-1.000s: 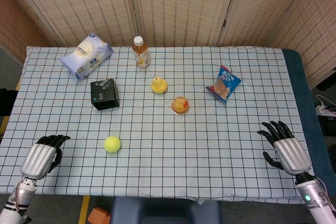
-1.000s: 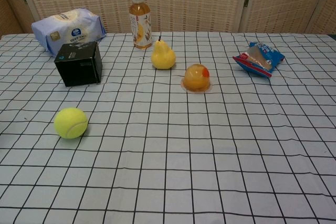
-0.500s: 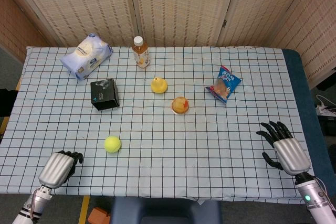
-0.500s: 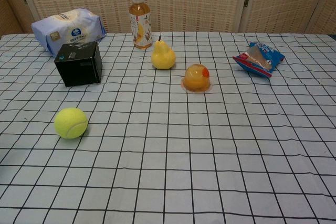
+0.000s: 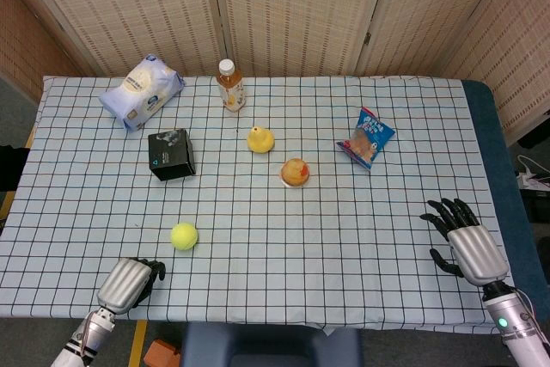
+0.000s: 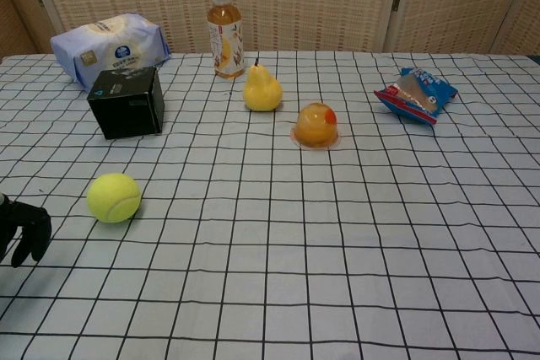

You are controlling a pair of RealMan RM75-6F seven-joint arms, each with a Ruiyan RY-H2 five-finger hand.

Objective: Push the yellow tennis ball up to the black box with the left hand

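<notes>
The yellow tennis ball (image 5: 184, 235) lies on the checked tablecloth, a few squares nearer than the black box (image 5: 171, 155). In the chest view the ball (image 6: 114, 197) sits near and slightly left of the box (image 6: 126, 103). My left hand (image 5: 129, 284) hovers at the table's near edge, left of and nearer than the ball, not touching it. Its dark fingers (image 6: 24, 230) are loosely bent and hold nothing. My right hand (image 5: 464, 242) hovers at the near right with fingers spread and empty.
A wipes pack (image 5: 141, 90) and a tea bottle (image 5: 229, 85) stand at the back. A yellow pear (image 5: 260, 139), a jelly cup (image 5: 295, 172) and a blue snack bag (image 5: 367, 137) lie mid-table, right of the box.
My left hand has moved right along the near edge toward the ball and now shows at the chest view's left edge. Ball, box and right hand have not moved.
</notes>
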